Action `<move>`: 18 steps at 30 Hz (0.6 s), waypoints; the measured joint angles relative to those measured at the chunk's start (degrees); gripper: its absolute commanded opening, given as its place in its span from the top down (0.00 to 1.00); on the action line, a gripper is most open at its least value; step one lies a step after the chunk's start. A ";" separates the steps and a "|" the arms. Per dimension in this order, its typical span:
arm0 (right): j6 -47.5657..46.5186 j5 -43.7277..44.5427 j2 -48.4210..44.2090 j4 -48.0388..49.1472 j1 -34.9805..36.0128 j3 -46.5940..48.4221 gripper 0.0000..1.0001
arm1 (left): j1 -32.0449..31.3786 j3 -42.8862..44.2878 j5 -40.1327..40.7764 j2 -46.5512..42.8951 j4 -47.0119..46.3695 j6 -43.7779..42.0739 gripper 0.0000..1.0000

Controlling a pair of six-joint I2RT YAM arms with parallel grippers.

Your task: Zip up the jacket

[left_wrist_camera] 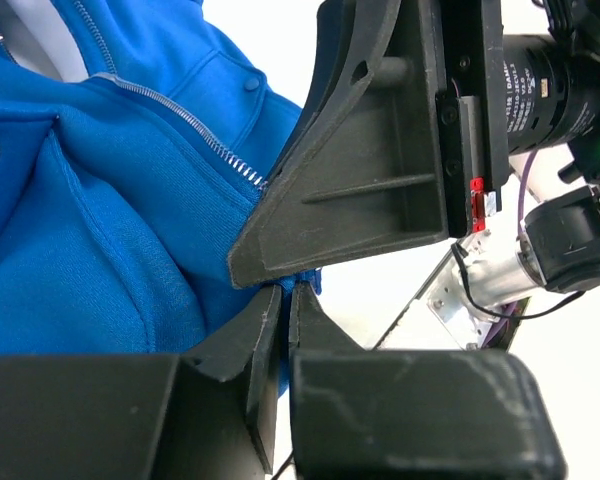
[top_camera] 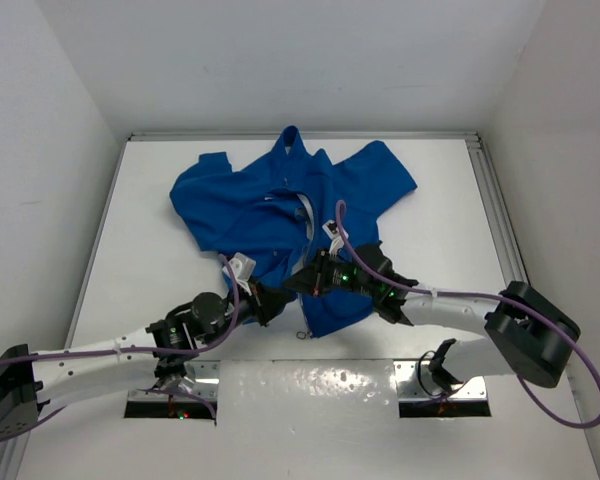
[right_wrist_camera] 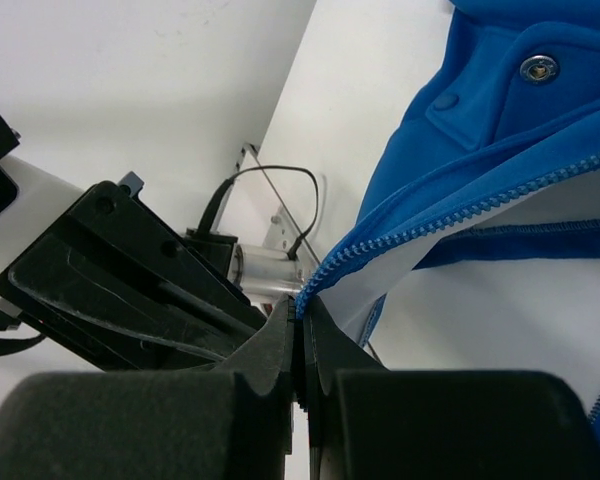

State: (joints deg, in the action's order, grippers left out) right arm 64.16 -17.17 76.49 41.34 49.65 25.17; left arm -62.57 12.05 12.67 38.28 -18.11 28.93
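Light was bright and even, shadows soft; glare hit the table near edge; jacket sharp, wrist-view foregrounds blurred.

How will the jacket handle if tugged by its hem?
Probably floppy: the jacket lies rumpled in soft folds, so it would drape and bunch rather than hold shape. Likely light: only thin fabric is pinched in the left pincer and right pincer. The zipper tape may buckle unless kept taut.
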 measured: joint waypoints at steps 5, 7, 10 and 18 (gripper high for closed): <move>-2.60 -2.05 -0.07 -3.89 -0.70 2.01 1.00 | 0.00 0.00 0.00 -0.02 -0.02 -0.07 1.00; -4.17 -2.91 -0.35 -7.19 -1.20 3.52 1.00 | 0.00 0.00 -0.02 -0.02 -0.20 -0.17 1.00; -6.69 -3.96 -1.09 -12.48 -2.10 6.29 0.92 | 0.02 0.09 0.81 -0.02 -1.11 -0.09 1.00; -14.32 -0.33 -8.59 -26.05 -5.22 10.12 0.23 | -0.02 0.81 10.99 0.00 -1.79 2.12 1.00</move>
State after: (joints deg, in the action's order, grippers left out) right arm 49.84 -17.50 67.90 15.29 44.42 35.29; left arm -62.59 12.86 23.66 38.28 -19.90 31.05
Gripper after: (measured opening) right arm 0.737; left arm 0.025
